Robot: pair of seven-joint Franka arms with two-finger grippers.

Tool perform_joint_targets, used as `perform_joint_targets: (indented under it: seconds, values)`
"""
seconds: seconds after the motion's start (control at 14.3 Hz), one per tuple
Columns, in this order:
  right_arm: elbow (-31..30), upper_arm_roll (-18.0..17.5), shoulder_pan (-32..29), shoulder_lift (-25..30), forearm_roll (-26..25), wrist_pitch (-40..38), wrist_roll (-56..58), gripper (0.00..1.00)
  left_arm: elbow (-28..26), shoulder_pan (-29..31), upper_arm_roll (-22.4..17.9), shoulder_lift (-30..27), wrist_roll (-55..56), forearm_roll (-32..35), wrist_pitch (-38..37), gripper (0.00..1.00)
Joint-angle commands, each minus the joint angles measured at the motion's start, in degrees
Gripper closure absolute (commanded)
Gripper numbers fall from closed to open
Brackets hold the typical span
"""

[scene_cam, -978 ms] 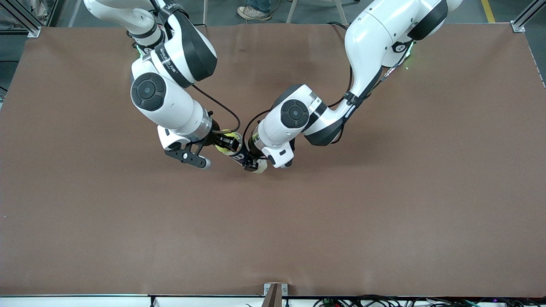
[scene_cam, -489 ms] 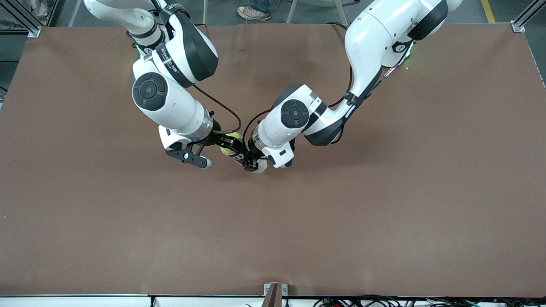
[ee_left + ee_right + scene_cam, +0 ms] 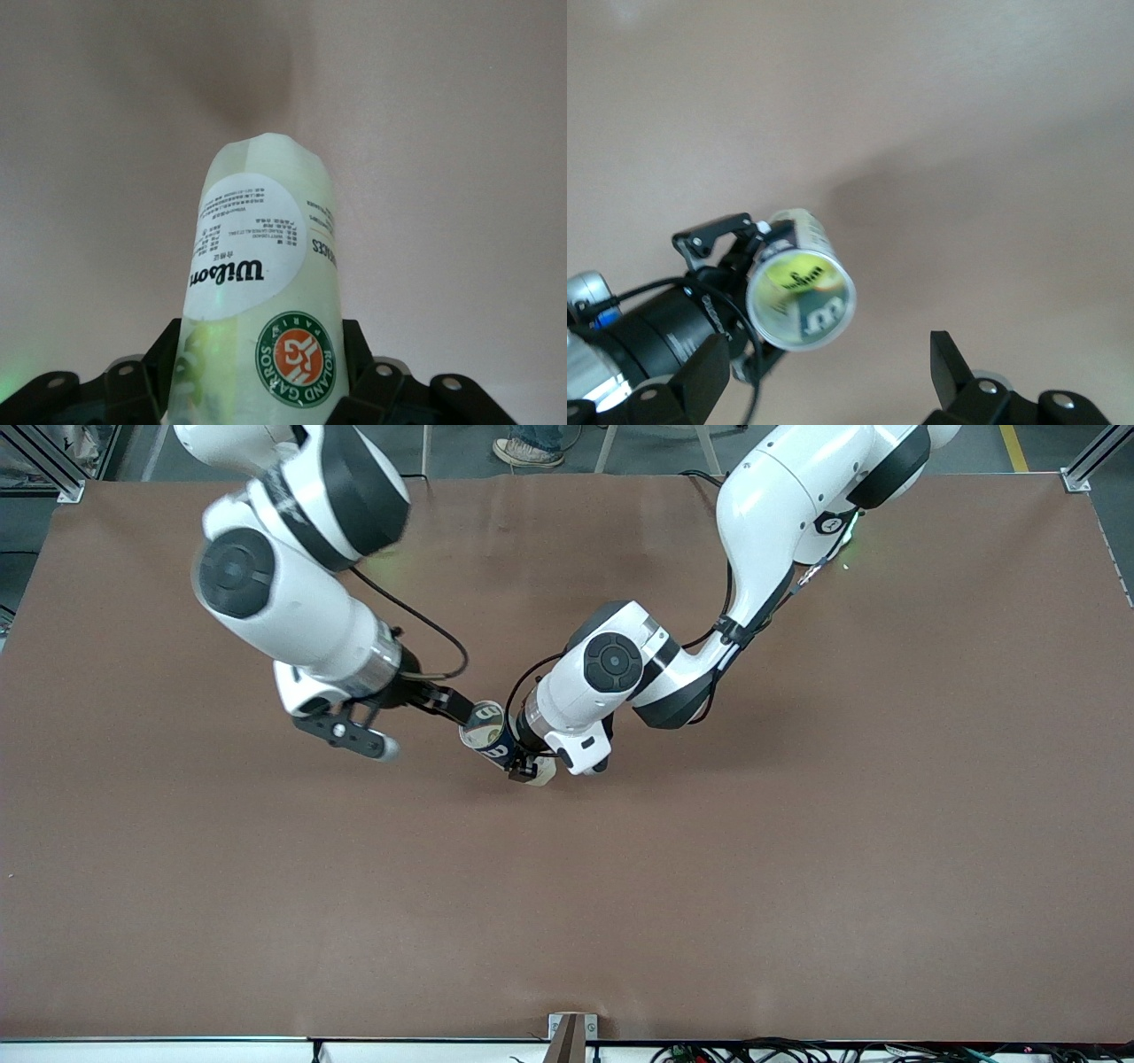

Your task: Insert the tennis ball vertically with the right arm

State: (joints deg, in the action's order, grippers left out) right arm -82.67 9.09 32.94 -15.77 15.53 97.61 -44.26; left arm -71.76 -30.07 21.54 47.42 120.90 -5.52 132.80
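A clear plastic tennis-ball can [image 3: 489, 737] is held tilted above the brown table, open mouth up. My left gripper [image 3: 524, 765] is shut on its lower part; in the left wrist view the can [image 3: 262, 283] sits between the black fingers [image 3: 356, 347]. The yellow-green tennis ball [image 3: 794, 271] lies inside the can, seen through the mouth in the right wrist view and through the can's wall [image 3: 200, 352] in the left wrist view. My right gripper [image 3: 446, 702] is open and empty, up beside the can's mouth toward the right arm's end; its fingers [image 3: 953, 356] stand wide apart.
The brown table [image 3: 797, 868] is bare under the can. A metal bracket [image 3: 572, 1033] sits at the table edge nearest the front camera. Both arms' forearms meet over the table's middle.
The right gripper was over the can's mouth with the ball. Now the ball is in the can and the gripper has drawn up and away toward the right arm's end. The left arm has not moved.
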Motion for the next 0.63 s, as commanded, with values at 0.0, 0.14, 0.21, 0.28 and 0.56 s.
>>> perform_joint_targets:
  seconds: [0.0, 0.14, 0.21, 0.28, 0.56]
  values:
    - [-2.23, 0.93, -4.09, 6.69, -0.06, -5.22, 5.83, 0.0, 0.65, -0.08, 0.08, -0.22, -0.66, -2.99, -0.17, 0.26]
    - [-3.45, 0.93, -7.96, 10.12, -1.11, -8.65, 10.75, 0.0, 0.65, -0.34, 0.17, -0.22, -0.92, -4.67, 0.09, 0.26]
    - [-5.03, 0.93, -9.63, 11.97, -1.81, -9.62, 13.56, 0.0, 0.74, -0.34, 0.69, -0.14, -1.1, -5.72, 0.88, 0.26]
    - [-7.22, 0.93, -11.3, 14.07, -2.77, -9.72, 15.93, 0.0, 0.65, -0.08, 2.26, -0.05, -1.28, -6.6, 3.41, 0.26]
    - [-13.3, 0.93, -18.41, 19.71, -8.4, -9.63, 27.62, 0.0, 0.21, -0.52, 4.12, 0.65, -2.93, -13.63, 11.25, 0.26]
